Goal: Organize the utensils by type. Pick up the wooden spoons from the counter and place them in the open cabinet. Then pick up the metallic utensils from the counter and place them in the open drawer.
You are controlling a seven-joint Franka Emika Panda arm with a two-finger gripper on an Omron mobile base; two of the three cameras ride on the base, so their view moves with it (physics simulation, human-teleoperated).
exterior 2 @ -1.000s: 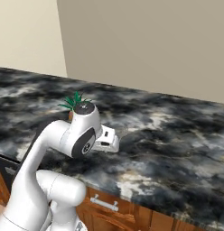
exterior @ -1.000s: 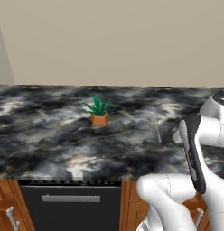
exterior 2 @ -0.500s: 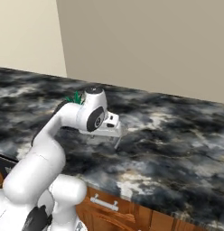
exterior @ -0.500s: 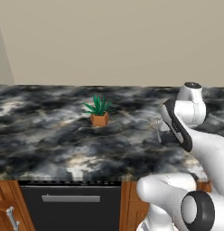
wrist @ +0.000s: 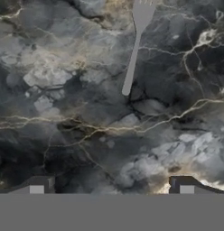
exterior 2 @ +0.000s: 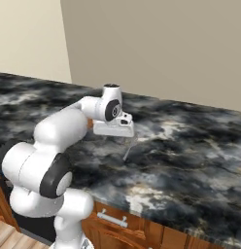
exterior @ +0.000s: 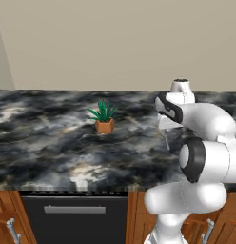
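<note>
We read the gripper [wrist: 111,187] as fully spread with nothing between its tips; it hangs above bare counter [wrist: 64,135], pointing down. In the right base view the hand [exterior 2: 114,127] sits over the marbled stone, with the fork [exterior 2: 130,147] lying just beyond and below it.

Key relation: in the hand view the fork [wrist: 135,49] lies ahead of the tips, toward the top of that frame and slightly to the right of the midline. Its long axis runs nearly up and down that view, handle end nearest the gripper, tines cut off by the frame edge. We judge the hand must advance along that axis and then descend.

Stone around the fork is bare. The potted plant [exterior: 104,118] stands well apart to the arm's left; wall behind, counter edge toward the base.
</note>
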